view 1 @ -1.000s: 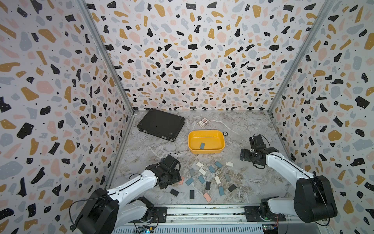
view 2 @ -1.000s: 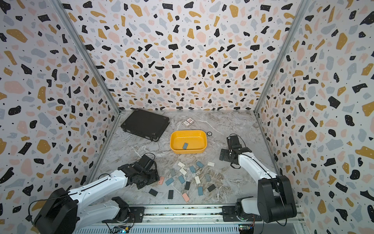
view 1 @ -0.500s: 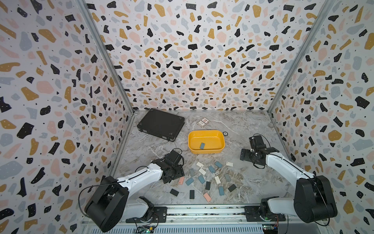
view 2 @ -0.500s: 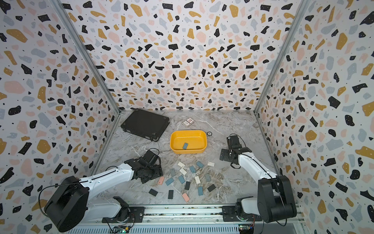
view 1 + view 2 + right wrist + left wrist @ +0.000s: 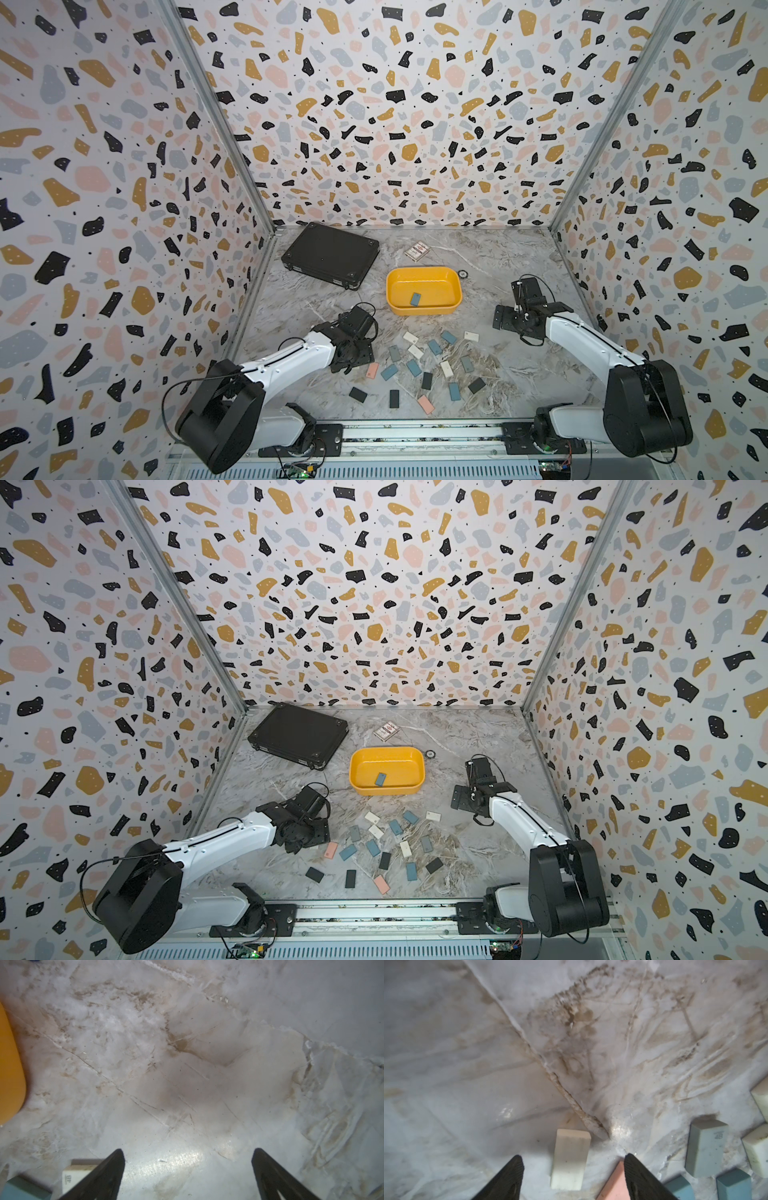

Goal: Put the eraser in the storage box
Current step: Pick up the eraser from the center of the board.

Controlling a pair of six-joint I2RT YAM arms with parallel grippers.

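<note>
Left gripper (image 5: 573, 1156) low over table (image 5: 467, 1064), left side: jaws apart astride a white eraser (image 5: 570, 1159), gaps both sides, not clamped; pink eraser (image 5: 613, 1182) just beside one finger. Right gripper (image 5: 188, 1152) spread wide above table, right side, holding nothing. Box (image 5: 424, 309) far centre, one blue eraser (image 5: 415, 299) inside.

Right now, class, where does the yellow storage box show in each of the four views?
Top view: storage box mid-table, right of the black case.
Top view: same spot, a blue eraser inside.
Left wrist: not in it.
Right wrist: only a slice of its yellow wall, at the frame's edge.
Shared landmark: the marbled table, in all four.
</note>
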